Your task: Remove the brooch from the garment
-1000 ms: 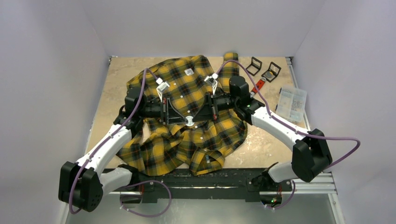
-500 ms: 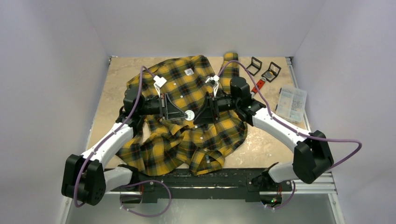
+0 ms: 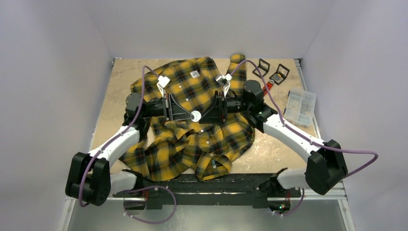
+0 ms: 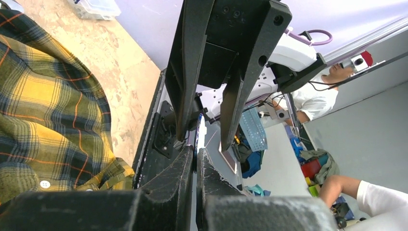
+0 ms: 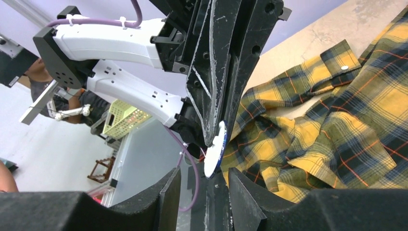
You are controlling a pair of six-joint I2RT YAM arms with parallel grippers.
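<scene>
The plaid shirt (image 3: 211, 139) lies rumpled across the middle of the table (image 3: 120, 82), with a sleeve end poking out toward 1 o'clock. Both arms lean in over it, one from 9 o'clock and one from 3 o'clock, and their tips meet above the centre of the cloth. The brooch (image 3: 196, 115), a small round white disc, sits right between them.

The left gripper (image 3: 191, 114) is clenched on the brooch. In the right wrist view its two black fingers (image 5: 207, 96) press together on the upper part of the disc, which shows nearly edge-on and tilted (its rim looks faintly blue). The brooch is up in the air there, apart from the cloth, which spreads out behind it toward 3 o'clock.

The right gripper (image 3: 202, 115) is released, its fingers spread. In its own wrist view one finger stands on each side of the brooch's lower edge, and I cannot tell whether either one touches it. The left wrist view shows the same from the other side: the right gripper's fingers stand well apart, pointing down at the left gripper's pinched tips.

A small white label (image 3: 195, 74) on the shirt lies at 12 o'clock from the brooch. Two black brackets (image 3: 271, 70) stand at 1 o'clock on the table, and a clear box (image 3: 300, 102) of small parts sits near its right edge at about 3 o'clock.
</scene>
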